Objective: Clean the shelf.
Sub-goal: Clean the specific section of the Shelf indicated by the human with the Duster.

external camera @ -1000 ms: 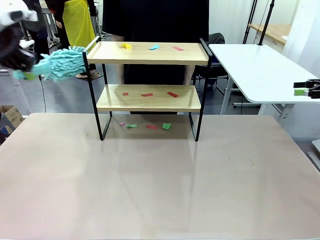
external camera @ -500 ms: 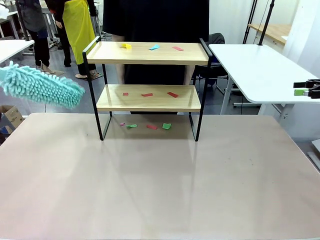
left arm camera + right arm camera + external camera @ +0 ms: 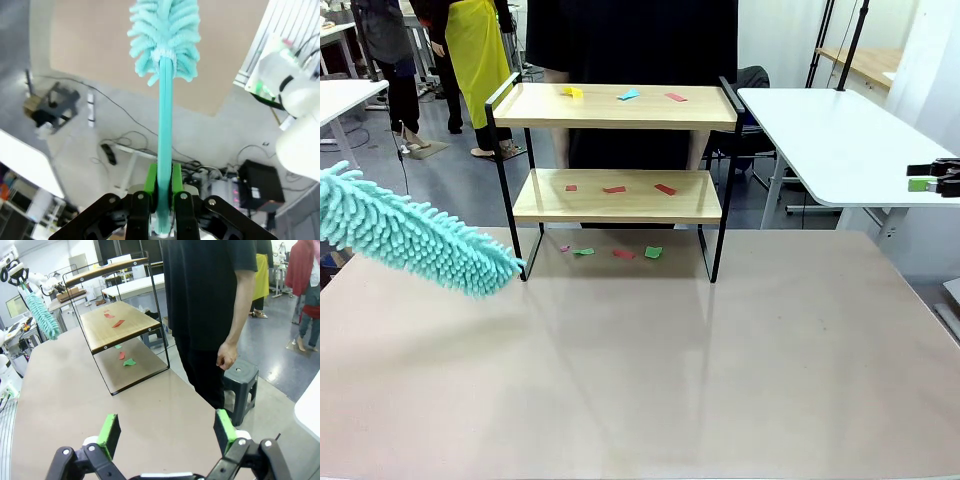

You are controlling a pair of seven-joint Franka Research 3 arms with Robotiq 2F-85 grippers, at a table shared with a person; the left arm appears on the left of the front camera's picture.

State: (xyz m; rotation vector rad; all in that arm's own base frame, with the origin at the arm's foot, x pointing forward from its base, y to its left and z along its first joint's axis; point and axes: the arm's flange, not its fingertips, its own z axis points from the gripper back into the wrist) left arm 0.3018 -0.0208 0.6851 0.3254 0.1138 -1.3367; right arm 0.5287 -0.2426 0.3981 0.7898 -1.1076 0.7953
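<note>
Beige tabletop (image 3: 640, 380) spans the near field. Its near half lies open from side edge to side edge, giving free room for movement.

**Left end effector** (image 3: 164, 181): one, its jaws closed tight on the thin teal handle of one duster (image 3: 415, 238). The fluffy teal head crosses the left edge of the tabletop and slopes down toward the middle. Its tip lies just beside the front left leg of the shelf (image 3: 620, 208); contact cannot be judged.

**Right end effector** (image 3: 167, 432): one, its jaws spread wide with nothing between the green pads. In the front view it sits at the right edge, past the side of the tabletop.

**Shelf**: one, upright near the far edge of the tabletop at its centre, with two wooden boards in a black frame on four legs.
- Upper board: three paper scraps (image 3: 628, 95), one yellow, one light blue, one red.
- Lower board: three red scraps (image 3: 614, 189).
- Tabletop between the legs: four scraps (image 3: 623, 254), one pink, two green, one red.

Open tabletop flanks the shelf on its right side.

**Beyond the far edge**: one person in black (image 3: 630, 40) stands directly behind the shelf. One white table (image 3: 830, 140) stands at far right.
</note>
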